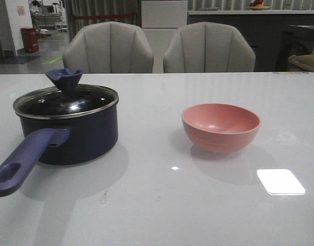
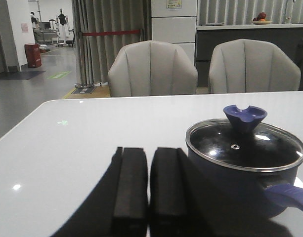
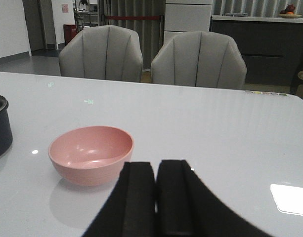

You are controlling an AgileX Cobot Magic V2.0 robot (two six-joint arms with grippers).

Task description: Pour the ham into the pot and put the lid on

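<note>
The dark navy pot (image 1: pixel 75 136) stands on the table's left side, its purple-blue handle (image 1: pixel 26 161) pointing toward the front left. The glass lid (image 1: pixel 67 100) with a blue knob (image 1: pixel 64 78) sits on the pot. The pot (image 2: pixel 240 187) and the lid (image 2: pixel 245 145) also show in the left wrist view. No ham is visible; the pink bowl (image 1: pixel 221 127) on the right looks empty, also in the right wrist view (image 3: pixel 91 154). My left gripper (image 2: pixel 149 150) is shut and empty beside the pot. My right gripper (image 3: pixel 156 165) is shut and empty, just short of the bowl. Neither gripper shows in the front view.
The white table (image 1: pixel 162 205) carries a bright reflected patch (image 1: pixel 280 181) at the front right. Two grey chairs (image 1: pixel 108 48) (image 1: pixel 209 48) stand behind the far edge.
</note>
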